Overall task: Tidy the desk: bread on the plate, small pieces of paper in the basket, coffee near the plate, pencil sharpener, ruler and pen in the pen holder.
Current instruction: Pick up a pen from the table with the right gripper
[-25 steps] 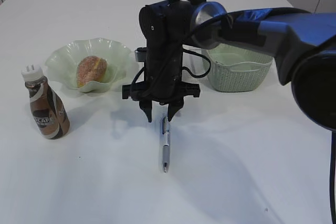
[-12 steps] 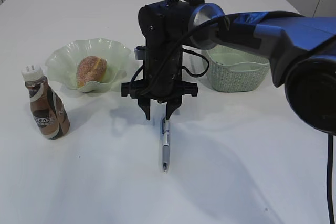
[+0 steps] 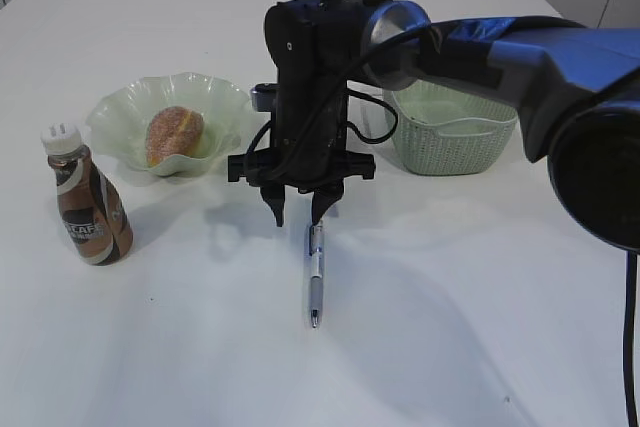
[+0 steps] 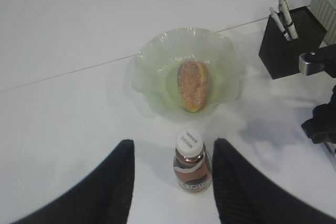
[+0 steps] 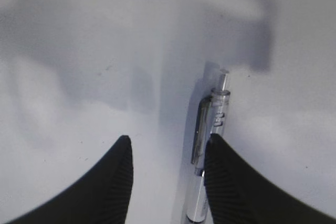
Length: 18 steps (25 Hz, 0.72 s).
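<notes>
A silver pen point(image 3: 315, 277) lies on the white table, its tip toward the front. My right gripper point(image 3: 298, 215) is open and points down just above the pen's rear end. In the right wrist view the pen point(image 5: 214, 116) lies along the inner edge of the right finger of the open right gripper point(image 5: 169, 139). The bread point(image 3: 174, 134) sits on the green wavy plate point(image 3: 120, 112). The coffee bottle point(image 3: 88, 209) stands in front of the plate. My left gripper point(image 4: 173, 142) is open and high up in front of the bottle point(image 4: 191, 166). The black pen holder point(image 4: 289, 43) holds a ruler and a pen.
A pale green basket point(image 3: 455, 132) stands at the back right, behind the right arm. The pen holder is hidden behind the right arm in the exterior view. The plate with the bread point(image 4: 193, 85) also shows in the left wrist view.
My right gripper has stayed nearly in place over the pen's rear end. The pen, bottle and plate have not moved.
</notes>
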{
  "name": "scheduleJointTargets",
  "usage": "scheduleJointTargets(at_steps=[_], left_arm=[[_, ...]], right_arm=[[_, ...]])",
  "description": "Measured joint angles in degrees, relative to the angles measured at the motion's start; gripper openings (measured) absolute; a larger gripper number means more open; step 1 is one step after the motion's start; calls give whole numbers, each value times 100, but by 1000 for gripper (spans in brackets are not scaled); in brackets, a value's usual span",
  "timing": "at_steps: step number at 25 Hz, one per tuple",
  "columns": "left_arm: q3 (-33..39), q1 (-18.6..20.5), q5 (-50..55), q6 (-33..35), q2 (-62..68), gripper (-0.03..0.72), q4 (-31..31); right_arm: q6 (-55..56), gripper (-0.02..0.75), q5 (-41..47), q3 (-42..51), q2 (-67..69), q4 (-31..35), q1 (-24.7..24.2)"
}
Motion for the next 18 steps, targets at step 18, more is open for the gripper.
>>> scheduleJointTargets(at_steps=[18], left_arm=[[0, 0, 98, -9, 0, 340, -85]], right_arm=[[-54, 363, 9, 785, -445, -90, 0]])
